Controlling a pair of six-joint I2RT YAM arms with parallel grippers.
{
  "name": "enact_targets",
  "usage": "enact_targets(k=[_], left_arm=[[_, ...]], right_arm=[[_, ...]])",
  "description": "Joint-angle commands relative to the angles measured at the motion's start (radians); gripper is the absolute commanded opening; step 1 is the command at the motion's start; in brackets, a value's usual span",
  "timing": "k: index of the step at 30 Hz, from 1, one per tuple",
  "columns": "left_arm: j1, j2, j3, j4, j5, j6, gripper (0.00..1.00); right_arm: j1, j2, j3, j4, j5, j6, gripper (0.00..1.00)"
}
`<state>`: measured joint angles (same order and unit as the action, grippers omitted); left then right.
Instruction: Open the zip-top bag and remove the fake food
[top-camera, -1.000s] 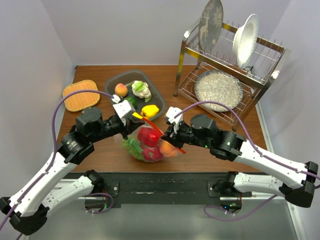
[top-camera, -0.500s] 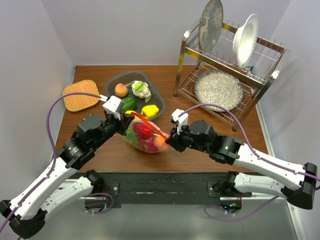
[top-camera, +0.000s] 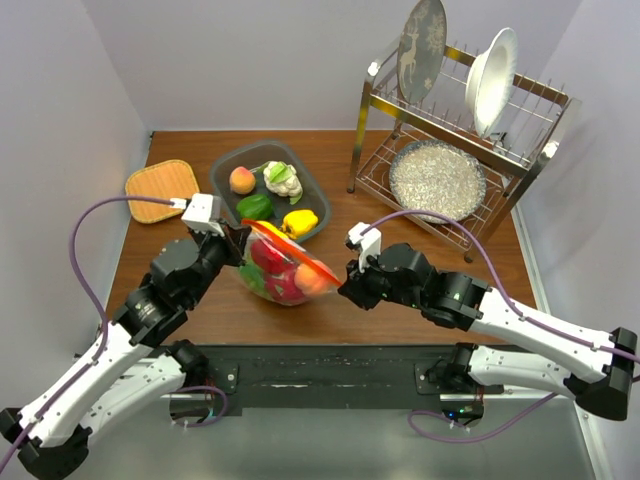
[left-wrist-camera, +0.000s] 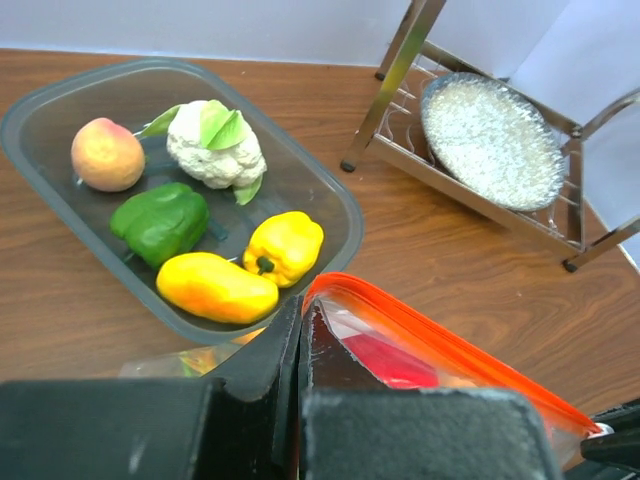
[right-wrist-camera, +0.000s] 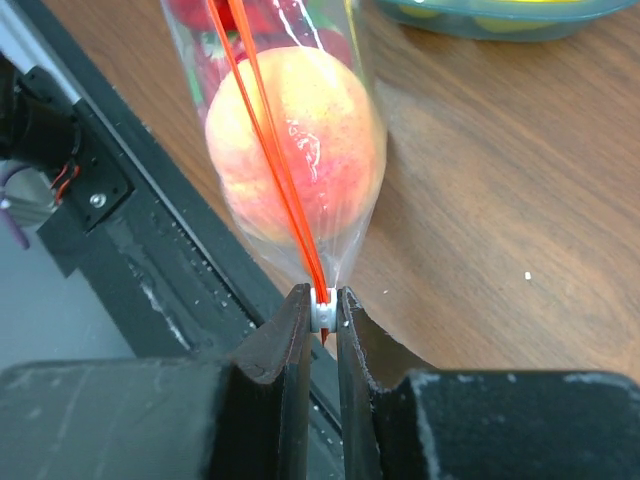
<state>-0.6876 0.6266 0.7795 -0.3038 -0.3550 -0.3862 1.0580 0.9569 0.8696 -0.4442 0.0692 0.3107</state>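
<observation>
The zip-top bag (top-camera: 280, 275) is at unzipping: left fingers (left-wrist-camera: 268, 362) clamp its corner, right fingers (right-wrist-camera: 287, 345) pinch the slider (right-wrist-camera: 322, 312); next, let go of it.

The left pincer (left-wrist-camera: 302, 325) hides one corner of the zip-top bag (left-wrist-camera: 440, 350); the tray (right-wrist-camera: 500, 12) is cropped.

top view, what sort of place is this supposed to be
Probably a mock kitchen counter inside a test booth: a steel wire dish rack holding plates, a grey plastic tray of toy produce, and a brown wooden table enclosed by plain pale walls.
</observation>
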Motion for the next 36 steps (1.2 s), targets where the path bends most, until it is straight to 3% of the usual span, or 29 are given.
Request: enact_targets(k=[1,4,7,9,13,16,21,26,36], left_arm=[[0.023,-0.090,-0.069,0.241,-0.035,0.021,0.00],[0.025,-0.125,-0.114,0.325,0.066,0.069,0.00],[0.025,-0.142,-0.131,0.348,0.128,0.111,0.00],[0.023,-0.149,-0.143,0.365,0.189,0.128,0.00],[0.023,-0.162,-0.158,0.373,0.206,0.133,0.00],[0.023,-0.165,-0.164,0.376,0.218,0.136,0.00],[0.023,-0.163,-0.160,0.374,0.231,0.141,0.00],[0.025,-0.151,-0.157,0.373,0.237,0.136,0.00],[0.025,-0.153,-0.155,0.374,0.248,0.139,0.00]], right_arm=[[-0.003,0.028,0.017,-0.091,-0.034,-0.008,0.23],[-0.001,0.057,0.042,-0.051,-0.008,-0.033,0.43],[-0.003,0.075,0.095,-0.031,0.023,-0.068,0.57],[-0.003,0.082,0.146,-0.025,0.038,-0.085,0.60],[-0.003,0.114,0.235,-0.011,0.104,-0.101,0.61],[-0.012,0.172,0.298,-0.011,0.191,-0.110,0.55],[-0.136,0.269,0.333,0.077,0.035,-0.133,0.53],[-0.174,0.344,0.341,0.189,-0.132,-0.191,0.56],[-0.236,0.385,0.373,0.219,-0.144,-0.214,0.61]])
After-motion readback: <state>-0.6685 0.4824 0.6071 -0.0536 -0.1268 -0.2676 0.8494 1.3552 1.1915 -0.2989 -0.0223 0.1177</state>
